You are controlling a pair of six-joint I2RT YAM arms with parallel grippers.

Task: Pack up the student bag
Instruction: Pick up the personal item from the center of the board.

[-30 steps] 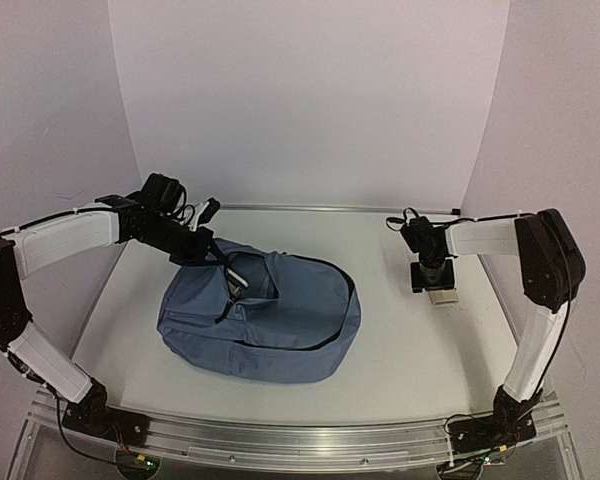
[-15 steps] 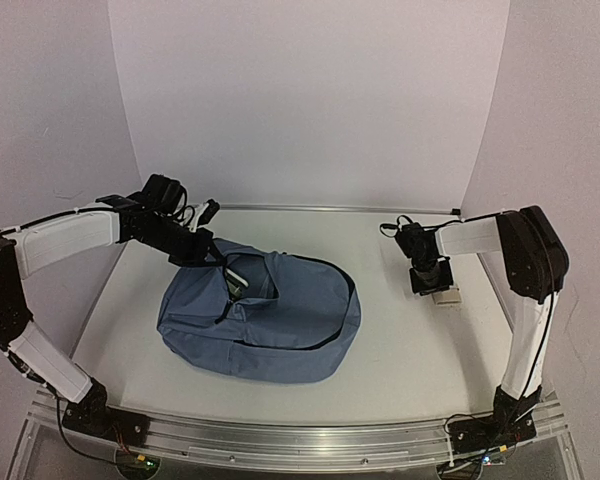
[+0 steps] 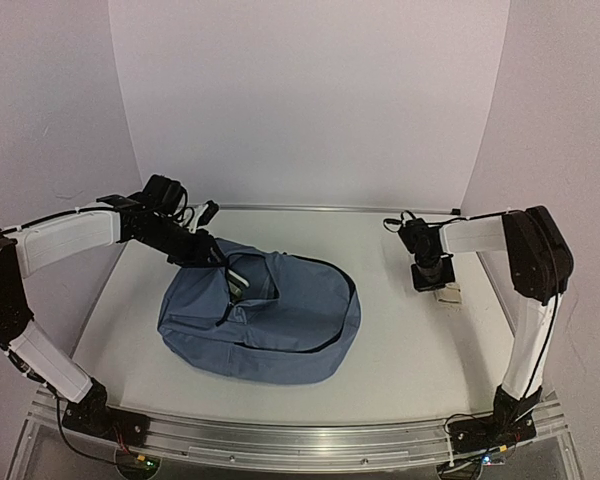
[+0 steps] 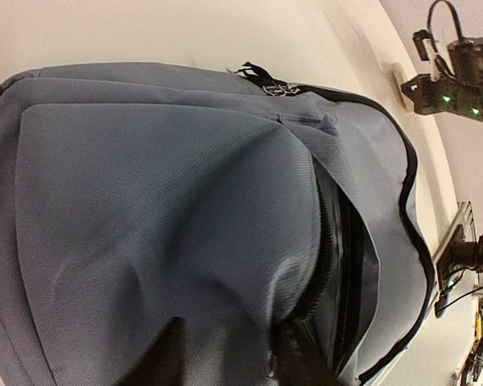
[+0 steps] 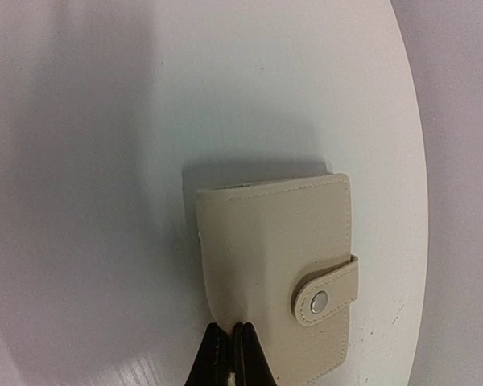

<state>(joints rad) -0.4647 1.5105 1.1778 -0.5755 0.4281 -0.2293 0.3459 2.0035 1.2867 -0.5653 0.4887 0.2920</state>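
The bag (image 3: 265, 322) lies flat on the table (image 3: 405, 365), left of the middle, its zip opening (image 4: 344, 265) gaping to show dark lining. The left claw (image 3: 213, 256) sits at the bag's zip opening. In the left wrist view its fingers (image 4: 165, 358) show as two dark shapes standing apart with blue cloth bulging between them, and it cannot be told whether they grip that cloth. Well apart from the bag, near the table's right edge, a small cream wallet (image 5: 274, 261) with a snap tab (image 5: 322, 299) lies flat. The right claw (image 5: 228, 344) is above it, pressed together, its tips meeting at the wallet's edge.
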